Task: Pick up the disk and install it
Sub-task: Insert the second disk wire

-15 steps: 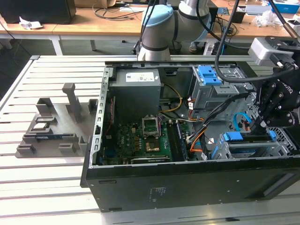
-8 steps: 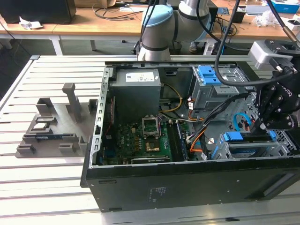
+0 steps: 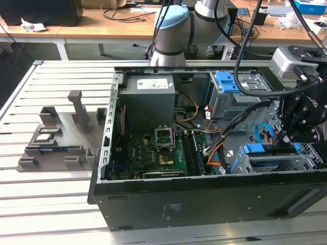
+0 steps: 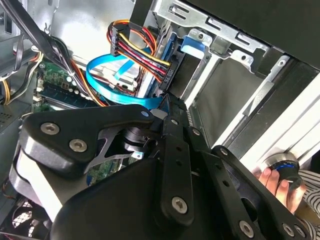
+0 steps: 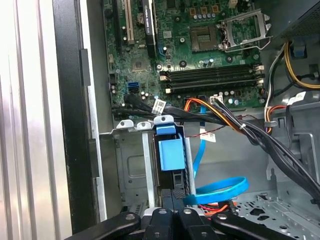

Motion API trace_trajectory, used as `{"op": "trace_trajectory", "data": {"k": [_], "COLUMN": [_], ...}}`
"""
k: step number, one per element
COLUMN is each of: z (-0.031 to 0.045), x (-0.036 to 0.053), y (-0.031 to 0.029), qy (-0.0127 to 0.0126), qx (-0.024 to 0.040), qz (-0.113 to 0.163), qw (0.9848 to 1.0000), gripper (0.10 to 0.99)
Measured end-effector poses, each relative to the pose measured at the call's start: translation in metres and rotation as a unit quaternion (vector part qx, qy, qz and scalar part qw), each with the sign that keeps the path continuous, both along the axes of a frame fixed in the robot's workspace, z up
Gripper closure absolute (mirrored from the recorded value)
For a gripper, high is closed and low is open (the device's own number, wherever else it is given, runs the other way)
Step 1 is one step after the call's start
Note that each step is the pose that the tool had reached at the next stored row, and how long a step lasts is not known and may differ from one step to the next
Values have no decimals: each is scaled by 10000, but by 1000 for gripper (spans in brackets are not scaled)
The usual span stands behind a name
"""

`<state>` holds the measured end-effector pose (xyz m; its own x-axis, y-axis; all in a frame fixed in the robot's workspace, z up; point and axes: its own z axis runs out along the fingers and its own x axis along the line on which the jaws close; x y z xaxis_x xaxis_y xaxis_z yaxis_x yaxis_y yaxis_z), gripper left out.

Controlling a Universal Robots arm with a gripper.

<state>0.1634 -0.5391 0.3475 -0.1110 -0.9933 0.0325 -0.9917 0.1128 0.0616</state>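
Observation:
The disk (image 3: 271, 164) lies in the drive cage at the exterior view's right end of the open computer case (image 3: 204, 204), with its blue rails and blue pull tab (image 5: 171, 152) facing the motherboard. My gripper (image 3: 296, 137) hangs just over that cage. In the first wrist view the gripper (image 5: 173, 202) has its fingers drawn close together, right at the disk's end. The second wrist view has the gripper (image 4: 167, 102) tip beside the disk's blue rail (image 4: 170, 50) and a cable plug. Whether the tips pinch anything is hidden.
Orange, black and blue cables (image 5: 220, 190) loop beside the cage. A bare blue bracket (image 3: 227, 81) sits on the upper bay, and a grey power supply (image 3: 150, 97) is at the back. A grey fixture (image 3: 56, 138) lies on the slatted table. A person's hand (image 4: 277, 182) holds a small device outside the case.

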Motion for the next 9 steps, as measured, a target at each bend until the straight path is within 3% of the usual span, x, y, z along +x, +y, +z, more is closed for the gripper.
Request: {"op": "trace_trajectory", "data": {"k": [9], "z": [-20], "x": [14], "y": [23], "qy": [0], "qx": [1], "qz": [1], "qw": [10000], "gripper": [980]}}
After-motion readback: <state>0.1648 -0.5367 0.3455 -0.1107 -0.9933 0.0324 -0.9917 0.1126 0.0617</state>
